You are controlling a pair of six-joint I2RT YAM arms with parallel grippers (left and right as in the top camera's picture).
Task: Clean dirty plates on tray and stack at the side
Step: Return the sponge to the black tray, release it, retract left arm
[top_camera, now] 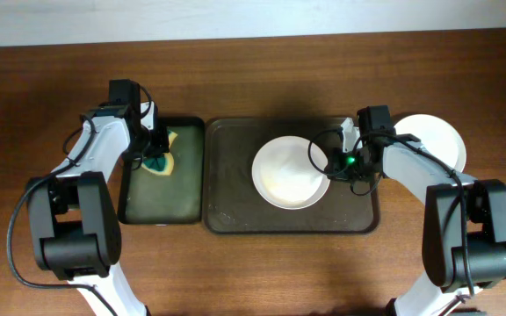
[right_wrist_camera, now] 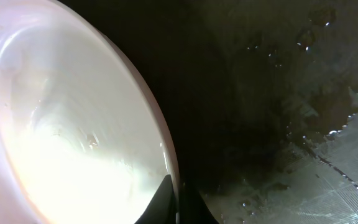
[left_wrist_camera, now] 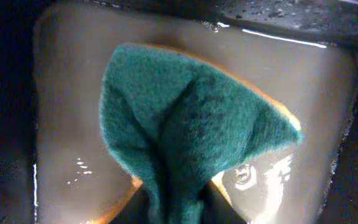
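On tray (top_camera: 231, 180) | plate (top_camera: 284, 171) white, glossy | right pincer (top_camera: 329, 165) pinching rim

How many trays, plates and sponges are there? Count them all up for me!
Trays: 2, the brown tray and the green tray
Plates: 2 showing, the middle plate and the right plate
Sponges: 1, the green sponge
Total: 5
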